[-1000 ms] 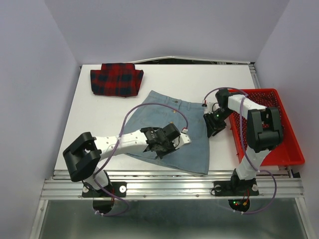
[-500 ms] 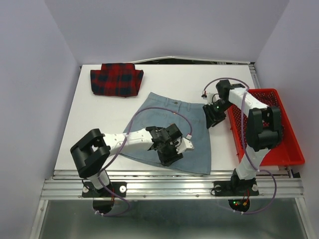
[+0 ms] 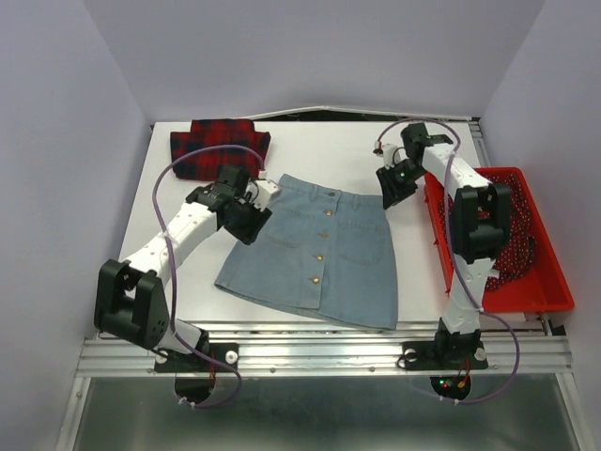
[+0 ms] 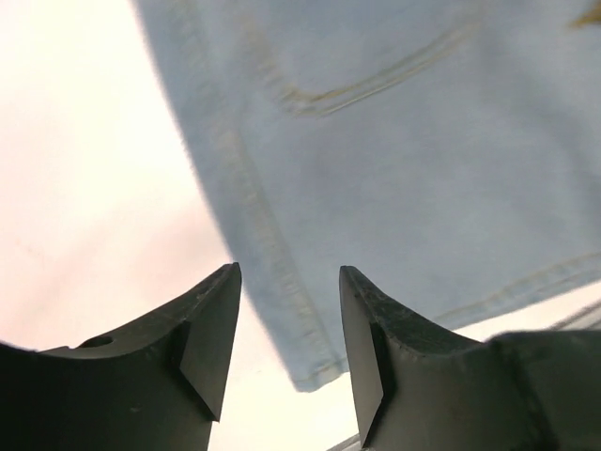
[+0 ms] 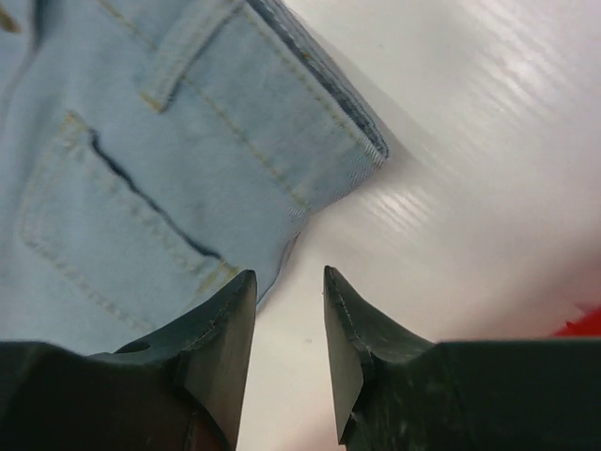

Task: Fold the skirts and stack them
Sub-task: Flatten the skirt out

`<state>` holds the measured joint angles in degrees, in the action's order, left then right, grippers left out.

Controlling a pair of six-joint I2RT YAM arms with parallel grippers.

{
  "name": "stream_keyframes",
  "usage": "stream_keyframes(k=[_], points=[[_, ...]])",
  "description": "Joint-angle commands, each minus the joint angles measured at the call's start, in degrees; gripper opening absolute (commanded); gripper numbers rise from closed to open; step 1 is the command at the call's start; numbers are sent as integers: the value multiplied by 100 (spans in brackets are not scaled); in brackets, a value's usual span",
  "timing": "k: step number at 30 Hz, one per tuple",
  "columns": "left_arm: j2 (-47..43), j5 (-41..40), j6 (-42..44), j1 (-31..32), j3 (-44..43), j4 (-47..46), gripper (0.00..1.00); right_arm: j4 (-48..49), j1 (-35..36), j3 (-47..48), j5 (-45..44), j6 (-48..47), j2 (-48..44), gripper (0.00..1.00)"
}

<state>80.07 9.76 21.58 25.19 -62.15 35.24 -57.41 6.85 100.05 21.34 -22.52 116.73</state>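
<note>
The light blue denim skirt (image 3: 319, 249) lies spread flat in the middle of the table, buttons up, waist toward the back. The plaid skirt (image 3: 219, 150) lies folded at the back left. My left gripper (image 3: 250, 225) hovers at the denim skirt's left edge. In the left wrist view it (image 4: 286, 310) is open and empty, with the skirt's left edge (image 4: 272, 254) running between its fingers below. My right gripper (image 3: 390, 185) is at the right waist corner. It (image 5: 289, 291) is open over bare table, just beside the denim skirt (image 5: 169, 160).
A red plastic basket (image 3: 554, 282) stands along the table's right edge, with dark red patterned cloth (image 3: 515, 246) inside. The right arm passes over its near-left wall. Grey walls enclose the table on three sides.
My left arm has swung from the skirt's lower middle up to its left edge, and its gripper has opened. My right gripper has moved toward the back, along the skirt's right edge.
</note>
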Motion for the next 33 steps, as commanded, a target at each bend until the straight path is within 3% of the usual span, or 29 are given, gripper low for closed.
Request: stream_keyframes(k=[1, 10, 16, 20, 23, 26, 30, 33], points=[[525, -63, 250, -698, -87, 395, 55, 282, 53, -204, -429, -261, 333, 39], [1974, 211, 180, -875, -51, -202, 36, 1003, 167, -2223, -1141, -744, -290, 28], [3452, -70, 215, -884, -1552, -343, 32, 1109, 694, -3350, -1457, -1026, -1028, 27], [4296, -246, 328, -875, -3026, -290, 32, 943, 1151, -3861, -1274, -947, -1608, 28], [4754, -413, 539, -867, -3864, -229, 33, 477, 1204, -3320, -510, -789, -1934, 30], [4720, -554, 706, -849, -4199, -360, 38, 353, 1135, -2712, -447, -631, -2153, 31], [4019, 5, 594, -849, -4331, -186, 43, 389, 853, -1378, -535, -683, -1690, 33], [3325, 498, 400, -814, -4148, -36, 45, 318, 800, -927, -596, -806, -1023, 31]])
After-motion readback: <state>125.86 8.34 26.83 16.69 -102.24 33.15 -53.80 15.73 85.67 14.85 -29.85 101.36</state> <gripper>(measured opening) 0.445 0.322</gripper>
